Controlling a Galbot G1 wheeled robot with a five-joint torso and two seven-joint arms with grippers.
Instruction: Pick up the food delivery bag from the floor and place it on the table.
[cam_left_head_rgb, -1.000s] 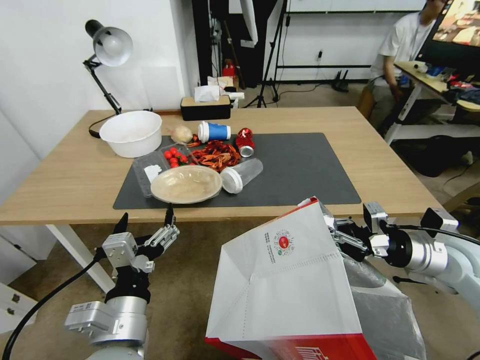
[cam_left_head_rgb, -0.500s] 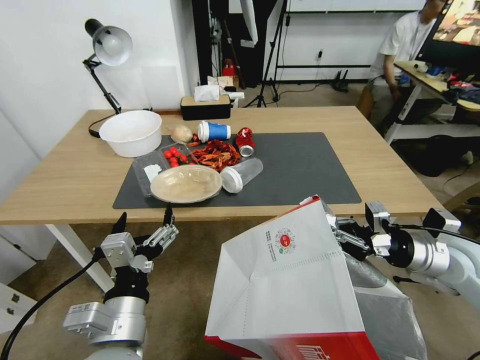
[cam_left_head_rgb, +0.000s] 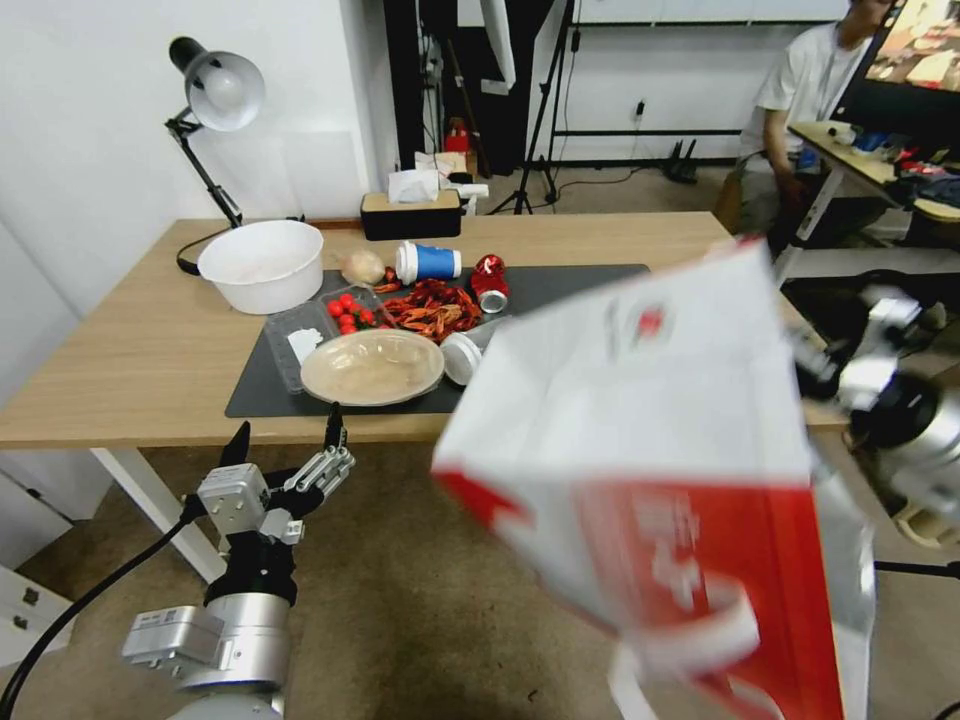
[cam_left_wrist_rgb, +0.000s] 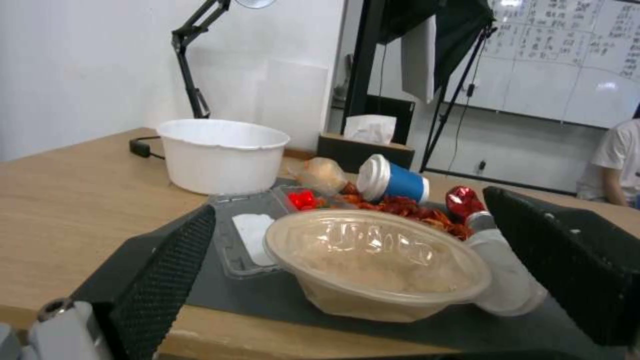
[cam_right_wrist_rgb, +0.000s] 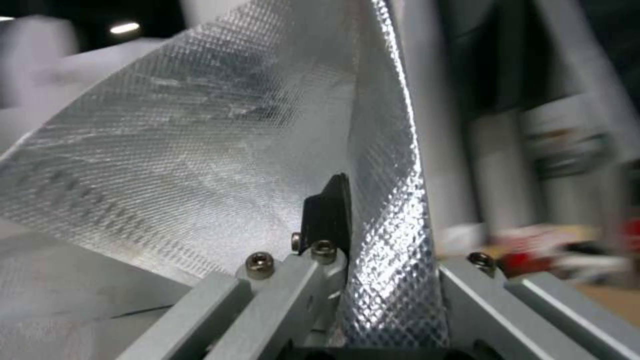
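The right gripper (cam_left_head_rgb: 815, 365) is holding the food delivery bag (cam_left_head_rgb: 660, 450) in the air at about four o'clock in the head view, off the floor (cam_left_head_rgb: 400, 600) and overlapping the near right edge of the table (cam_left_head_rgb: 120, 350). The bag is tilting, red panel low and white panel high, and looks smeared, so its exact pose is hard to read. In the right wrist view the jaws are pinching a fold of the bag's silver foil lining (cam_right_wrist_rgb: 267, 150), with one dark fingertip (cam_right_wrist_rgb: 328, 212) pressing against the foil.

The left gripper (cam_left_head_rgb: 285, 440) is hanging at seven o'clock, just below the table's near edge, jaws spread wide and gripping nothing. Its wrist view is looking between the two black pads (cam_left_wrist_rgb: 167, 270) at a lidded bowl (cam_left_wrist_rgb: 377, 265) on the dark mat (cam_left_wrist_rgb: 113, 272), with a white tub (cam_left_wrist_rgb: 220, 155) and a blue cup (cam_left_wrist_rgb: 393, 180) behind it.
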